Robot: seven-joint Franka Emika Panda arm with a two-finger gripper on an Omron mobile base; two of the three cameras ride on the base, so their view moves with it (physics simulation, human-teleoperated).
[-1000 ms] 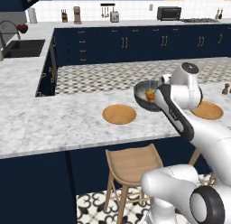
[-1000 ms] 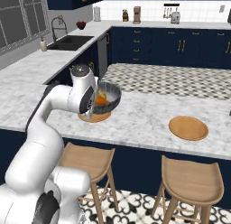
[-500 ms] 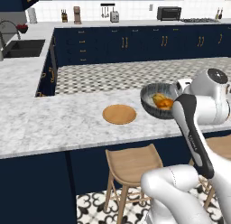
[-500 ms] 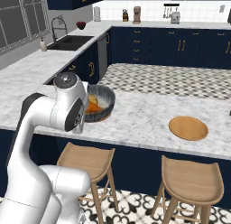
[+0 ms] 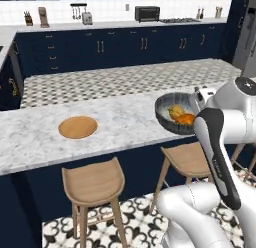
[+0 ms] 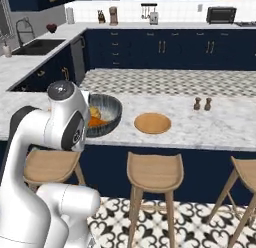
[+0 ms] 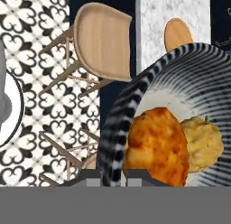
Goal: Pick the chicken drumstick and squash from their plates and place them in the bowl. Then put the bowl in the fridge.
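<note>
Bowl (image 5: 175, 112): round and deep, dark speckled outside, with a ribbed, striped grey inside in the hand view; it is held up off the bench (image 5: 120, 124), at the bench's front edge, tilted toward the stools.
Drumstick (image 7: 158, 146): orange-brown, rough crusted surface, lumpy and rounded; it lies inside the bowl against its lower wall.
Squash (image 7: 201, 142): pale yellow, knobbly piece, touching the drumstick inside the bowl.
Fingers (image 7: 113, 177): two small dark tips, one on each side of the bowl's rim, pinching the bowl's wall.
Plate (image 6: 152, 123): flat, round, light-brown wood, lying bare on the bench near its front edge, beside the bowl.
Bench: white marble with grey veins, a long slab over navy cabinets.
Stools (image 6: 154, 172): light wood, curved saddle seats on splayed legs, standing below the bench's front edge on a patterned black-and-white tile floor.
Shakers (image 6: 202, 103): two small dark wooden pieces, upright, side by side on the bench.
</note>
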